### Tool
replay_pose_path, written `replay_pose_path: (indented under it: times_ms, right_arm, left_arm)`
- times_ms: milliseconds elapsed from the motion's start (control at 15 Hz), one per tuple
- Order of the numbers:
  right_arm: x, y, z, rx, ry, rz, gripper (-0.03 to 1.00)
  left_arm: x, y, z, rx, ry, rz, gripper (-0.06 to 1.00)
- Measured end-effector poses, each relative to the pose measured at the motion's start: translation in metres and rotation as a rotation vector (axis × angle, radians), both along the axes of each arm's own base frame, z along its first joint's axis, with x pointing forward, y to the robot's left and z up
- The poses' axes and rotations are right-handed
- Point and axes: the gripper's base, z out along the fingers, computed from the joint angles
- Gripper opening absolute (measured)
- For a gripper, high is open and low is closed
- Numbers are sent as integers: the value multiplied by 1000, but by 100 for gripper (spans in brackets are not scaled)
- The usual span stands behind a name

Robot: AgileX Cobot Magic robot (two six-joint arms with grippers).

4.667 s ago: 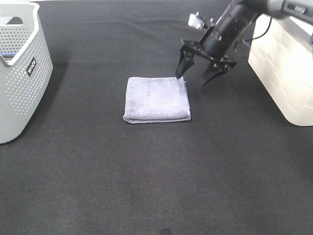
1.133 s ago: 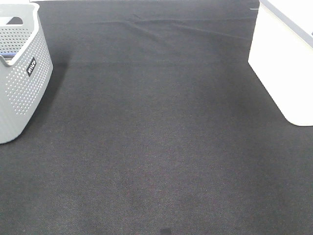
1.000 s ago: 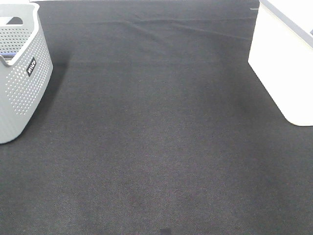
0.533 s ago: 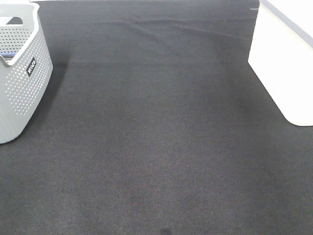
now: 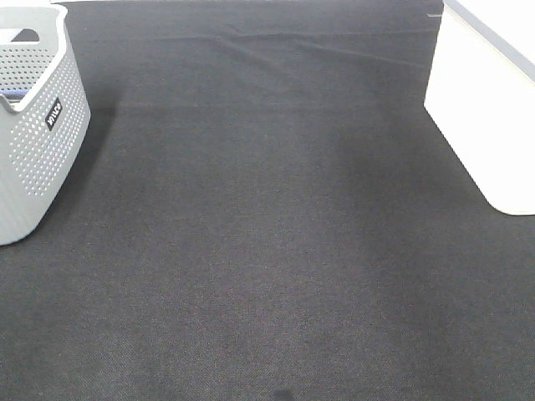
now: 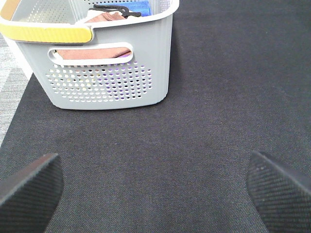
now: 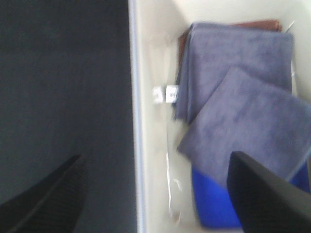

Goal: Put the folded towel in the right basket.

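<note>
The folded lavender-grey towel (image 7: 252,131) lies tilted inside the white right basket (image 7: 137,97), on top of a similar towel (image 7: 233,53), in the right wrist view. My right gripper (image 7: 155,194) hangs above the basket, open and empty, its fingers (image 7: 43,199) wide apart. In the exterior high view the right basket (image 5: 489,109) stands at the right edge; no towel and no gripper shows there. My left gripper (image 6: 155,194) is open and empty above the black mat, facing the grey left basket (image 6: 97,73).
The grey perforated left basket (image 5: 33,125) stands at the left edge and holds folded cloths. The right basket also holds a blue item (image 7: 218,204) and a brown cloth (image 7: 228,24). A black mat (image 5: 267,234) covers the table.
The towel that lay mid-mat 4.7 s ago is gone from the mat, and the right arm has left the exterior view. Nothing has changed in that view over the last second.
</note>
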Motion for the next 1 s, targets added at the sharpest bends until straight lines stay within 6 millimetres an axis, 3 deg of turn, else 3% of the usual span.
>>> replay_pose_path:
  times_ms: [200, 467, 533, 600, 1000]
  right_arm:
    - [-49, 9, 5, -3, 60, 10, 74]
    - [-152, 17, 1, -6, 129, 8, 74]
    - [-152, 17, 1, -6, 129, 8, 74]
    - [-190, 20, -5, -6, 137, 7, 74]
    - [-327, 30, -58, -13, 105, -20, 74]
  left_arm:
    - [0, 0, 0, 0, 0, 0, 97]
    - [0, 0, 0, 0, 0, 0, 97]
    - [0, 0, 0, 0, 0, 0, 97]
    - [0, 0, 0, 0, 0, 0, 97]
    - [0, 0, 0, 0, 0, 0, 97]
